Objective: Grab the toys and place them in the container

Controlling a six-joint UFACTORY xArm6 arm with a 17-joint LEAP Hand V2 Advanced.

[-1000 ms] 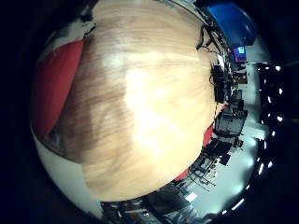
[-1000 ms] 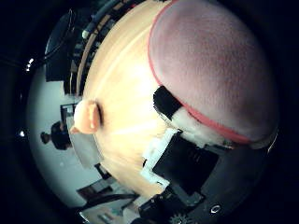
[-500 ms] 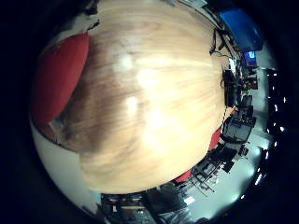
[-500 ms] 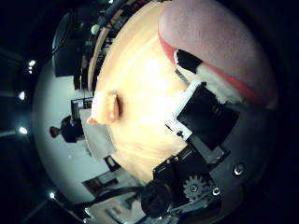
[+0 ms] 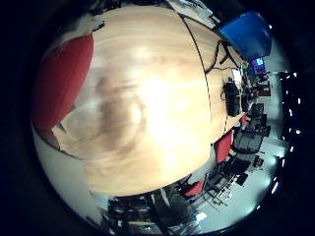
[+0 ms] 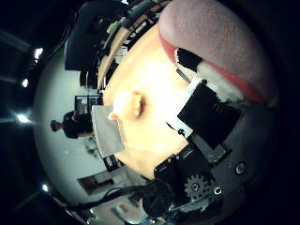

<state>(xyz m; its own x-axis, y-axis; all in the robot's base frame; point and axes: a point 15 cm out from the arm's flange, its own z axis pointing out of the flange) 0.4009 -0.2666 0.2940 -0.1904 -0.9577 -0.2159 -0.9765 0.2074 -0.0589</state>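
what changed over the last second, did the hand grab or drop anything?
Only the camera view has shifted, so the hand itself has moved over the wooden table. Nothing was grabbed or released. The orange toy still lies on the table, untouched.

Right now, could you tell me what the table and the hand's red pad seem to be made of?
The table looks like light wood or wood-look laminate: grain lines run along it and its smooth finish throws a bright glare. The hand's red pad appears soft, perhaps fabric or felt: the thumb side view shows a matte, fuzzy surface without shine. Which fabric it is, I cannot tell.
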